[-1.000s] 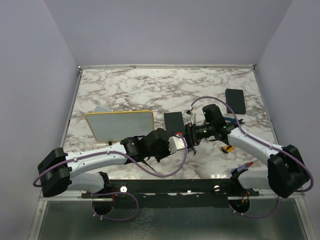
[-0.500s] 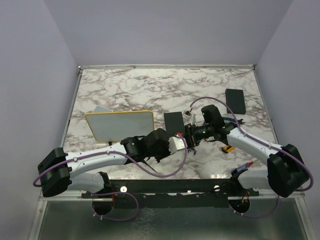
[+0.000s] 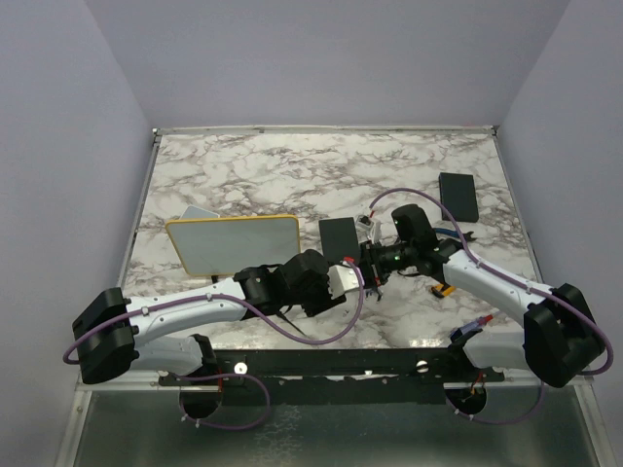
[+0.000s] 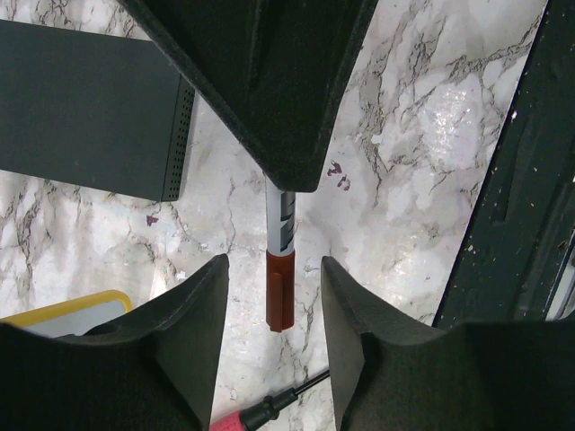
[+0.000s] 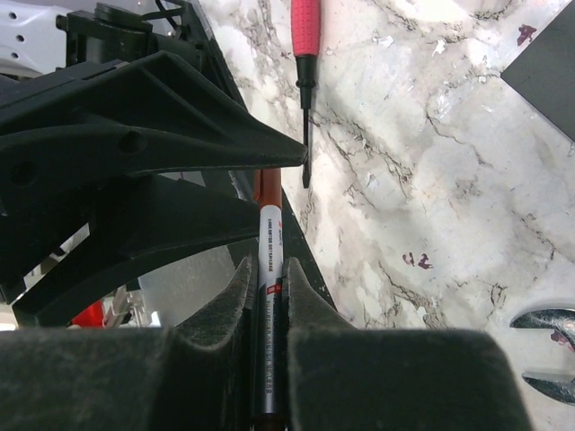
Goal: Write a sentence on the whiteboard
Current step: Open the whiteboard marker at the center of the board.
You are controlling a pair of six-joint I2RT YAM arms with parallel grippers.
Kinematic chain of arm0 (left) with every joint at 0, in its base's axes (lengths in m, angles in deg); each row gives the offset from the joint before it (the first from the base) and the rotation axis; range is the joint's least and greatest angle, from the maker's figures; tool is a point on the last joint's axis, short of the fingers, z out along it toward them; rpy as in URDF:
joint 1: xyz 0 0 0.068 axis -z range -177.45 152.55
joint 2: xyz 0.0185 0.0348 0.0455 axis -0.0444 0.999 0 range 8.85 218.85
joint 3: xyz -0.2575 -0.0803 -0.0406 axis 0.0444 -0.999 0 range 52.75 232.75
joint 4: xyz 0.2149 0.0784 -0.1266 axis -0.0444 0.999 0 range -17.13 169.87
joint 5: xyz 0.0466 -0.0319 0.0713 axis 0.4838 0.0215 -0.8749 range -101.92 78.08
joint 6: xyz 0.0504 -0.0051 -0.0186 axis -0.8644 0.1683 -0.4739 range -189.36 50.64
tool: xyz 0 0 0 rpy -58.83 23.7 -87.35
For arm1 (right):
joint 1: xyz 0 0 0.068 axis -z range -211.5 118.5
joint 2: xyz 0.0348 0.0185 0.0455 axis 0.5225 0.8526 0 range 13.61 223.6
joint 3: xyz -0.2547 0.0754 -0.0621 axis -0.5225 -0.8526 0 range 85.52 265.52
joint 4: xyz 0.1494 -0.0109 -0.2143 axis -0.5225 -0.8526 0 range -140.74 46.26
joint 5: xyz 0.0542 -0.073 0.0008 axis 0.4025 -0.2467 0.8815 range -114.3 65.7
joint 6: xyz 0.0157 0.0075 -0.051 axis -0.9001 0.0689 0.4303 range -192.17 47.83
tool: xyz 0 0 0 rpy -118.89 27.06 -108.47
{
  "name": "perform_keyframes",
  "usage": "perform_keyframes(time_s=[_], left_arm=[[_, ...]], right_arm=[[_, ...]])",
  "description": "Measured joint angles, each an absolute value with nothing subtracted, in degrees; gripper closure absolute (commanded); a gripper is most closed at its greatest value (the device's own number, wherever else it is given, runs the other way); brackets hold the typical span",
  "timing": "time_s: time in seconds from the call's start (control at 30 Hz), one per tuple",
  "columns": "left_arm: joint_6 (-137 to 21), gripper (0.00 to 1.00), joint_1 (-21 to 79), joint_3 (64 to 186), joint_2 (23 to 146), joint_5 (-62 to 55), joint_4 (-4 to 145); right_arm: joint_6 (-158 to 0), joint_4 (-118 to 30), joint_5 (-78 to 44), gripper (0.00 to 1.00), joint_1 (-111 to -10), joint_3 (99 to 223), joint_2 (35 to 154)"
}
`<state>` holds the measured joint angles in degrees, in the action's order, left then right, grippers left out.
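Observation:
The whiteboard [image 3: 234, 243], pale with a thin yellow frame, stands propped at a tilt at the left centre of the table; one corner [image 4: 67, 310] shows in the left wrist view. No sentence is visible on its face from here. A marker [image 5: 269, 242] with a white barrel and a dark red cap [image 4: 280, 287] hangs above the marble. My right gripper [image 5: 268, 269] is shut on the barrel. My left gripper [image 4: 274, 265] is open, its fingers on either side of the cap and not touching it. In the top view the two grippers meet tip to tip [image 3: 358, 268].
A black slab [image 3: 338, 234] lies just behind the grippers, and another [image 3: 458, 197] lies at the far right. A pink-handled screwdriver [image 5: 305, 27] rests on the marble under the marker. A small orange item [image 3: 445, 289] and a chrome tool [image 5: 544, 323] are near the right arm.
My left gripper has opened and let go of the marker's cap end. My right gripper has closed on the barrel. Neither arm has moved much.

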<state>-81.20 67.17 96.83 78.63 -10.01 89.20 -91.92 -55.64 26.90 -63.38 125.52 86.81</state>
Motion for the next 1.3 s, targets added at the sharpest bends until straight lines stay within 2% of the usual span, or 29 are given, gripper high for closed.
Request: perform_keyframes(time_s=[0.13,0.3,0.33,0.43,0.47,0.83,1.3], left_arm=[[-81.2,0.59,67.2,96.8,78.3,-10.1,89.2],[-81.2,0.68,67.2,96.8,78.2,-10.2,89.2],[-81.2,0.73,67.2,96.8,78.2,-10.2,89.2],[-81.1,0.98,67.2,96.8,78.2,-10.2,89.2],[-81.1,1.00,67.2,96.8,78.2,-10.2,89.2],[-81.9,1.00,67.4,96.7,76.0,-11.7,85.9],[-83.6,1.00,68.0,96.2,74.7,-13.3,81.0]], right_arm=[[-91.4,-56.4,27.1,1.00,-63.4,126.0,86.6],[-90.6,-57.1,28.1,1.00,-63.4,127.1,86.3],[-90.5,-57.2,28.3,1.00,-63.4,127.3,86.3],[-89.9,-57.8,29.0,1.00,-63.4,127.9,86.2],[-89.6,-58.3,29.0,1.00,-63.4,128.1,86.1],[-87.0,-65.6,22.2,0.99,-63.8,131.8,79.8],[-83.0,-76.8,16.8,0.99,-64.1,139.3,78.4]])
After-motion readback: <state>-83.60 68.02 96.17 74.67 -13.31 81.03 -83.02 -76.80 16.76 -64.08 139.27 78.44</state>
